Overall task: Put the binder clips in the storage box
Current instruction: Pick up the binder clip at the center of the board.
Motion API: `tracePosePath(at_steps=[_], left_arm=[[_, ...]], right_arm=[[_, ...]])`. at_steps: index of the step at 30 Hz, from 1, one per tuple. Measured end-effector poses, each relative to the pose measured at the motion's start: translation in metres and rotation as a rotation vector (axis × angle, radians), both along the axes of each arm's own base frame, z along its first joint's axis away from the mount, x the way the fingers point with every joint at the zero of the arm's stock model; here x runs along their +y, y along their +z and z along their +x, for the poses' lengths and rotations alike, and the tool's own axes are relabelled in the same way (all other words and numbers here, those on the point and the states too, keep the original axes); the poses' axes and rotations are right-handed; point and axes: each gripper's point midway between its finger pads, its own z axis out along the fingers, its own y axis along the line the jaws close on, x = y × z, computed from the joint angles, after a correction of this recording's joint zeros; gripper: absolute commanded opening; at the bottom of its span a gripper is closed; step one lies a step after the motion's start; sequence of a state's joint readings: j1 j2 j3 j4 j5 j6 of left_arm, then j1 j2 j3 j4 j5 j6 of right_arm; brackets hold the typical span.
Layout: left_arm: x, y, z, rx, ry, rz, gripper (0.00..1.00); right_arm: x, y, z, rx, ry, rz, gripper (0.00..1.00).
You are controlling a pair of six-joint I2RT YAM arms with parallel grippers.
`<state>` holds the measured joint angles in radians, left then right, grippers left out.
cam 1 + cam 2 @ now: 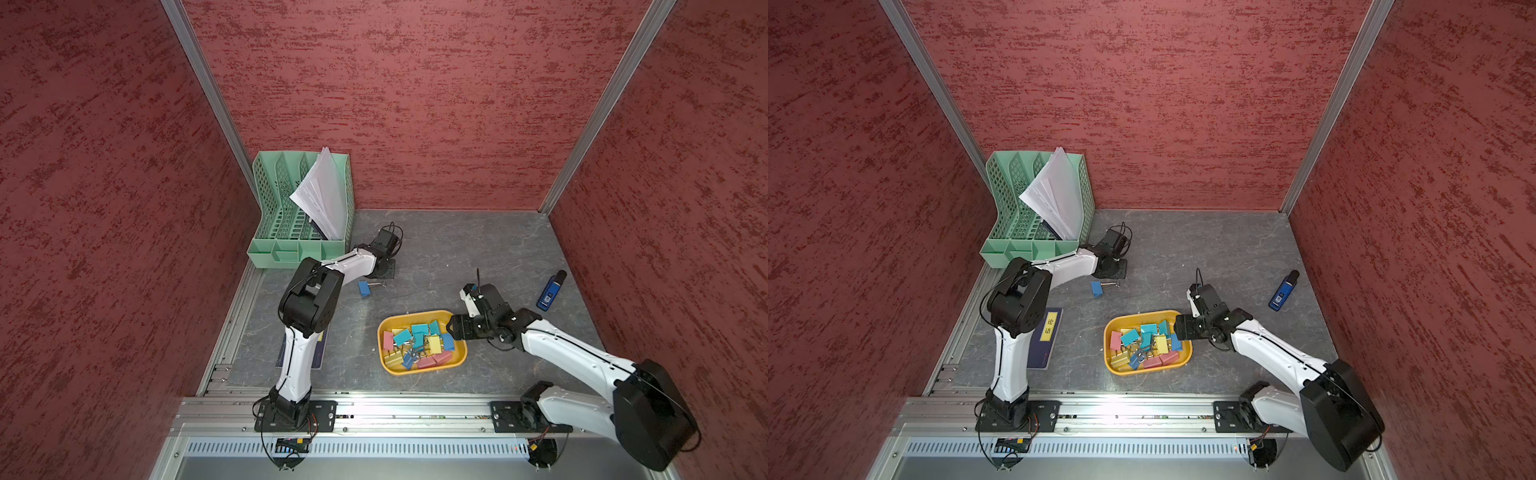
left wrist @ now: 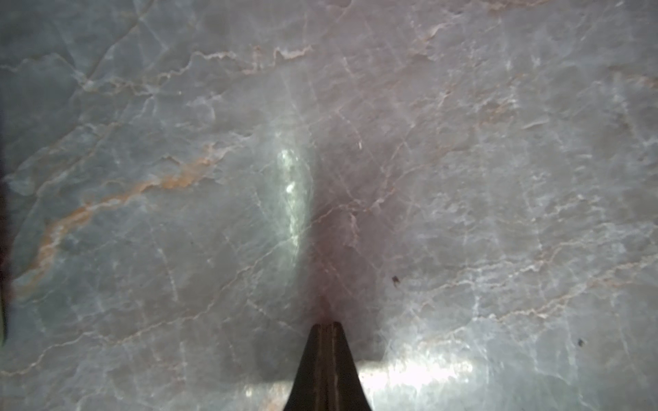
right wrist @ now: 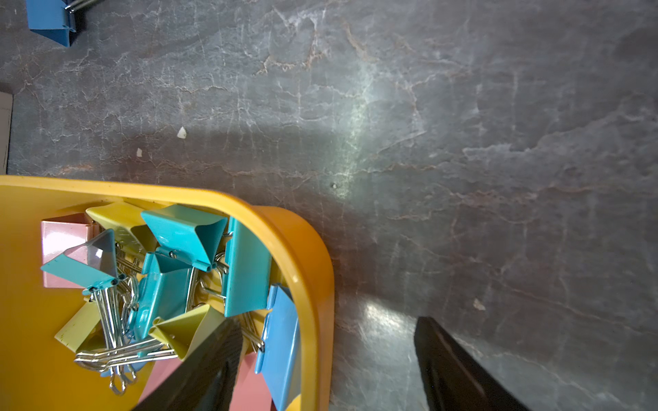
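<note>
Left claw point(image 2: 327, 325) closed; notebook point(image 1: 1042, 351) label point(image 1: 1050, 326) reads 论语.

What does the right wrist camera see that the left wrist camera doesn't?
Only the right wrist view shows the yellow storage box full of colourful binder clips, one stray blue clip lying outside the box, and the right gripper open, with one finger over the box and one outside it. Only the left wrist view shows the left gripper, shut with nothing in it. Both show the grey marbled table.
</note>
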<state>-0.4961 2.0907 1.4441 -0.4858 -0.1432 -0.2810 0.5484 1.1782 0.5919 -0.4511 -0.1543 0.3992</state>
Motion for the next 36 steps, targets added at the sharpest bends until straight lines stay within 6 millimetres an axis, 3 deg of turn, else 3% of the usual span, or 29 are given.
tracePosePath(at_steps=[3,6,9,13,17,21,24,27,30,33,36], left_arm=[[0.003,-0.001,-0.017,0.002,0.002,-0.012,0.0],[0.01,-0.003,-0.047,0.019,0.004,-0.013,0.0],[0.022,-0.002,-0.09,0.052,0.009,-0.01,0.0],[0.031,-0.003,-0.127,0.085,0.008,-0.001,0.0],[0.038,-0.003,-0.15,0.104,0.016,-0.002,0.01],[0.055,0.002,-0.164,0.1,0.053,0.005,0.1],[0.064,0.01,-0.167,0.077,0.083,0.003,0.27],[0.063,0.031,-0.167,0.017,0.097,-0.04,0.69],[0.055,0.053,-0.166,-0.049,0.09,-0.072,1.0],[0.052,0.064,-0.161,-0.088,0.113,-0.093,1.0],[0.062,0.057,-0.154,-0.083,0.159,-0.074,1.0]], right_arm=[[0.0,0.0,0.0,0.0,0.0,0.0,0.81],[0.0,0.0,0.0,-0.001,0.0,0.0,0.81],[0.0,0.001,0.0,-0.005,0.001,0.003,0.81],[0.001,0.002,0.001,-0.007,0.002,0.007,0.81],[0.003,0.003,0.001,-0.01,0.008,0.015,0.81],[0.004,0.004,0.0,-0.009,0.015,0.024,0.82],[0.005,0.005,0.0,-0.014,0.017,0.027,0.83],[0.005,0.009,0.001,-0.027,0.018,0.035,0.83],[0.006,0.01,0.001,-0.027,0.02,0.039,0.83],[0.007,0.01,0.0,-0.025,0.023,0.043,0.84],[0.007,0.01,0.0,-0.023,0.025,0.047,0.84]])
